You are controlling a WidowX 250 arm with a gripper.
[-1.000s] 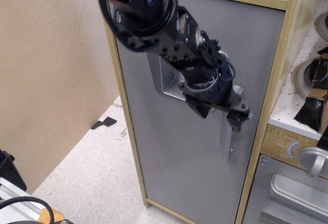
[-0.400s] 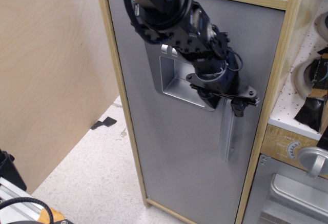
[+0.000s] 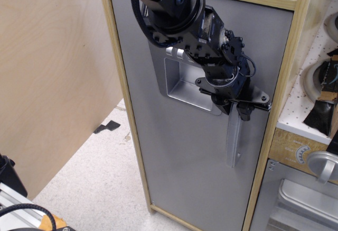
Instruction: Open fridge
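The fridge [image 3: 185, 162] is a tall cabinet with a light wood frame and a flat grey door, which lies flush in the frame. A silver recessed dispenser panel [image 3: 182, 85] sits in the upper door. A silver vertical handle [image 3: 233, 141] runs down the door's right side. My black gripper [image 3: 244, 112] reaches down from the top and sits at the handle's upper end. Its fingers [image 3: 245, 109] stand apart under the cross bar. Whether they pinch the handle or only touch it is hidden. The arm covers the dispenser's upper right part.
A plain plywood panel [image 3: 53, 72] stands at the left. A grey oven door [image 3: 296, 199] with a round knob [image 3: 323, 165] is at the lower right, under a white speckled counter [image 3: 311, 104]. The speckled floor [image 3: 100, 183] lies below, with black gear [image 3: 16, 204] at the lower left.
My gripper has moved up and a little right along the door, from the handle's upper stretch to its top end. The arm has shifted right and uncovered more of the dispenser. The door has not moved.
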